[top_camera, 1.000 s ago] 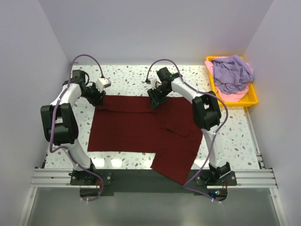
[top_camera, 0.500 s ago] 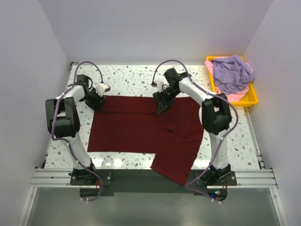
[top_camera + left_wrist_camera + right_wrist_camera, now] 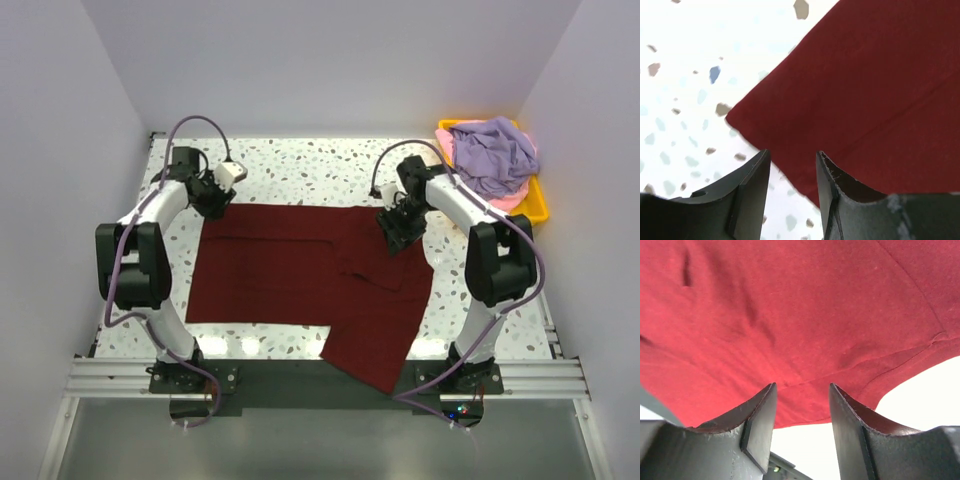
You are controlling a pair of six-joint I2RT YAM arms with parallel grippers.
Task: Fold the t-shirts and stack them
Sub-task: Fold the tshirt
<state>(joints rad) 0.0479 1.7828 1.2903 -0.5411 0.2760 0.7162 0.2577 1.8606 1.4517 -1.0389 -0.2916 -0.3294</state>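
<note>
Speckled table (image 3: 300, 170) under maroon t-shirt (image 3: 290, 270), its far edge beneath left gripper (image 3: 792, 155) and right gripper (image 3: 802, 387), both with jaws apart.

Maroon tee (image 3: 280, 270) = matt cloth; tbl (image 3: 290, 170) glossy, speckled.

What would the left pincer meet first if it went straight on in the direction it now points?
Most likely the maroon t-shirt: its corner edge lies directly ahead of the open left pincer, on the speckled table. How far ahead it lies is unclear.
</note>
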